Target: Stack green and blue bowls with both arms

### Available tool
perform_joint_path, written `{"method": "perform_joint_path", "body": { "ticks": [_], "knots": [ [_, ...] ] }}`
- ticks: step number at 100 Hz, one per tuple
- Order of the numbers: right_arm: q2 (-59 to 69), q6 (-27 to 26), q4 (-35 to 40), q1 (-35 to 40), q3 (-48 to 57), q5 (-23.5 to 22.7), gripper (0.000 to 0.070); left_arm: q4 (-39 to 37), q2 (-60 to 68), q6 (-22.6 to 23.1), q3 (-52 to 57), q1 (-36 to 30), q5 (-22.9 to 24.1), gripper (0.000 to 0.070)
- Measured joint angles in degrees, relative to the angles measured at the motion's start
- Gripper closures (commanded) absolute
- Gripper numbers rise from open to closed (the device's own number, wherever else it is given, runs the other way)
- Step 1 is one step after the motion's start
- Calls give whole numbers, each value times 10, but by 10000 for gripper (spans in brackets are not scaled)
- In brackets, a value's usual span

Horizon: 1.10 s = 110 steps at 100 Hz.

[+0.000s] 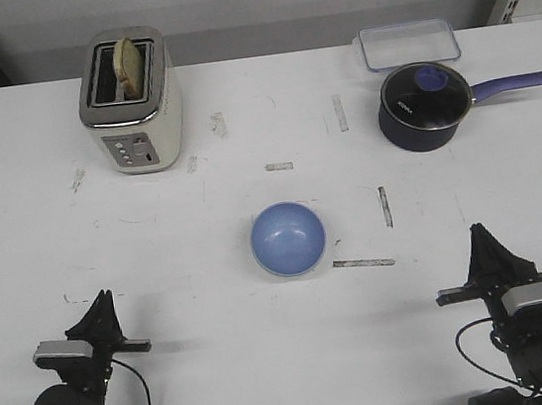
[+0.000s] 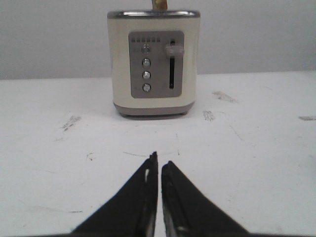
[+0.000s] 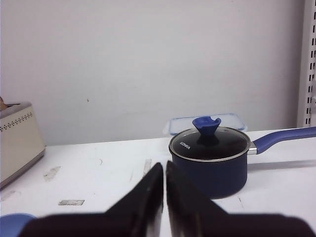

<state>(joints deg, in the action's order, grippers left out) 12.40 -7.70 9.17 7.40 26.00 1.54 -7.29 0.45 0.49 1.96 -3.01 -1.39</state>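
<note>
The periwinkle blue bowl [image 1: 288,238] sits upright in the middle of the white table [image 1: 190,273]. Its edge also shows in the right wrist view [image 3: 12,223]. No mint green bowl shows on its own in any view. My left gripper [image 1: 102,300] is above the table at the near left, shut and empty, well apart from the bowl. In the left wrist view [image 2: 159,160] it points at the toaster. My right gripper [image 1: 478,232] is held well above the table at the near right, shut and empty. In the right wrist view [image 3: 164,165] it points toward the saucepan.
A cream toaster [image 1: 131,101] with bread in a slot stands at the back left, and shows in the left wrist view [image 2: 154,61]. A dark navy saucepan [image 1: 422,108] with lid and long handle stands at the back right. A clear lidded container [image 1: 408,43] lies behind it.
</note>
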Motion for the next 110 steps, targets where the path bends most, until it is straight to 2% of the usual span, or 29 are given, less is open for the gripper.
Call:
{"method": "perform_joint_path", "body": {
  "ticks": [30,110],
  "knots": [
    [0,0,0,0,0,0,697,5,-2,0,0,0,33,700],
    [0,0,0,0,0,0,697,5,-2,0,0,0,34,699]
  ]
}}
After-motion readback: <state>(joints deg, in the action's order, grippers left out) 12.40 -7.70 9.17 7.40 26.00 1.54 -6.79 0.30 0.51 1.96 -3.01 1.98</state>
